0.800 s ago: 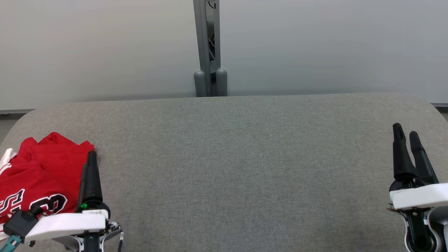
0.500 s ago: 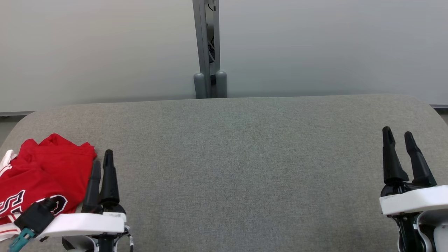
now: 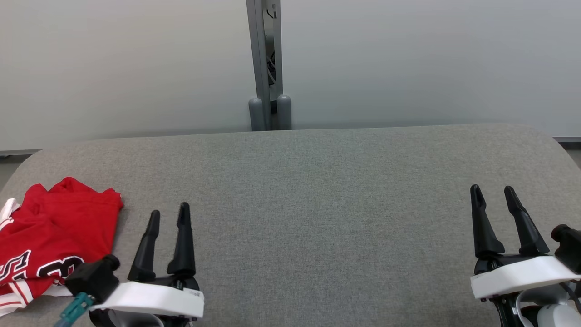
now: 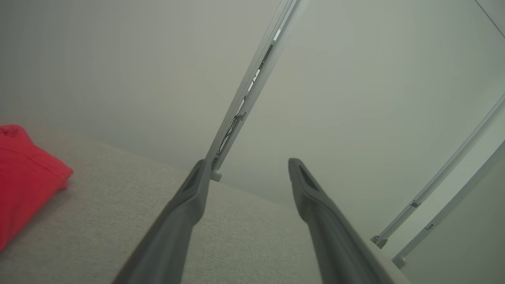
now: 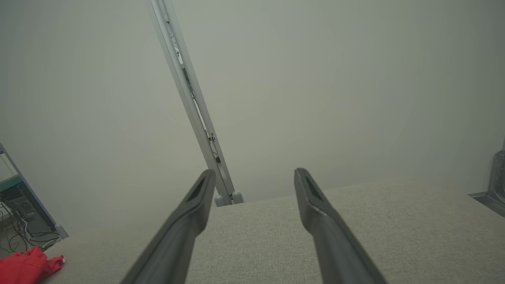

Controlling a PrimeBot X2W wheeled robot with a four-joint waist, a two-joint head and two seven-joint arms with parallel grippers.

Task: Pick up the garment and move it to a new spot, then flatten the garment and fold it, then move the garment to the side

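- Where the grey padded table (image 3: 317, 190) crosses the head view, I find its far edge running straight along the wall, with a rounded corner at the left and another at the right.
- I log the garment (image 3: 50, 231), red with white and black lettering, lying bunched at the lower left of the head view near the table's left end. The frame edge cuts off part of it.
- I see the left gripper (image 3: 169, 209) at lower left, its fingers spread with table cloth showing through the gap. It sits just right of the garment and apart from it.
- I see the right gripper (image 3: 491, 188) at lower right, its fingers likewise spread over plain cloth, near the table's right end.
- Open grey surface stretches between the two grippers across the middle of the frame, which gives wide room.
- Behind the far edge a grey post (image 3: 264, 59) rises at top centre between pale wall panels (image 3: 113, 68). Two round grey caps (image 3: 269, 112) stand at its foot.
- At the left edge of the right wrist view I note a rack with cables (image 5: 19, 213) beyond the garment, and a metal bracket (image 5: 495, 177) at the right edge.
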